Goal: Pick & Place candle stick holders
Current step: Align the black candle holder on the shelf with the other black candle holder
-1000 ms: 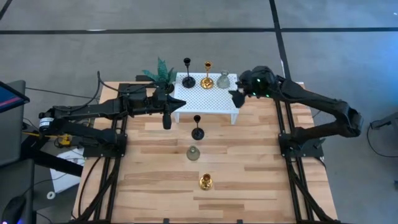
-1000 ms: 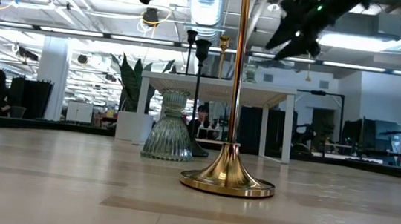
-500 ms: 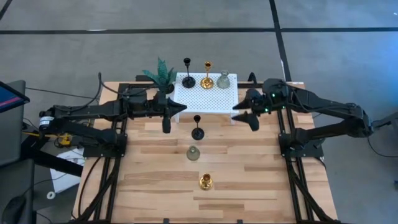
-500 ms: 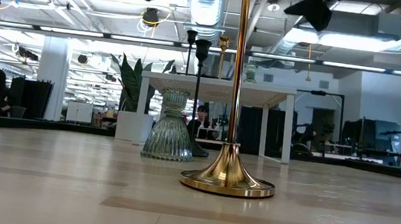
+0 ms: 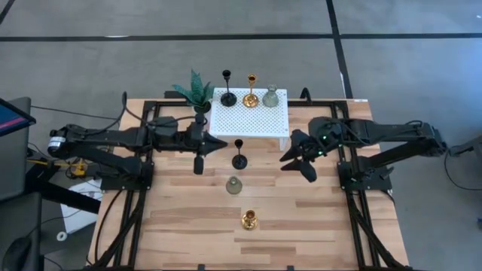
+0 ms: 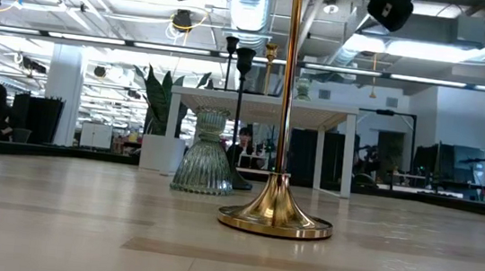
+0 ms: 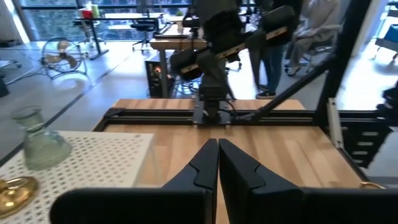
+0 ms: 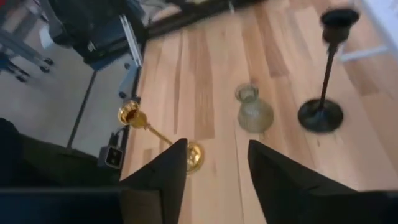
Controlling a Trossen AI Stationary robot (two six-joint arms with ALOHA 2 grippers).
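Note:
Three candle stick holders stand on the bare table by their bases: a black stemmed one (image 5: pixel 239 159), a grey-green glassy one (image 5: pixel 234 185) and a gold one (image 5: pixel 248 220). Three more stand on the white perforated platform (image 5: pixel 256 122): black (image 5: pixel 227 96), gold (image 5: pixel 251 96), grey-green (image 5: pixel 270 98). My left gripper (image 5: pixel 220 143) is shut and empty, above the table just left of the black holder on the table. My right gripper (image 5: pixel 297 162) is open and empty, right of that holder; its wrist view shows all three table holders ahead (image 8: pixel 252 112).
A small green potted plant (image 5: pixel 196 90) stands at the platform's far left corner. Bare wood lies left and right of the row of holders and toward the near edge (image 5: pixel 248 252). Dark frame rails (image 5: pixel 143 188) run along both sides of the table.
My right gripper has gone from beside the platform's right side toward the table's near edge, staying open, and now hangs right of the black holder on the table. My left gripper has drifted a little toward the near edge. The holders have not moved.

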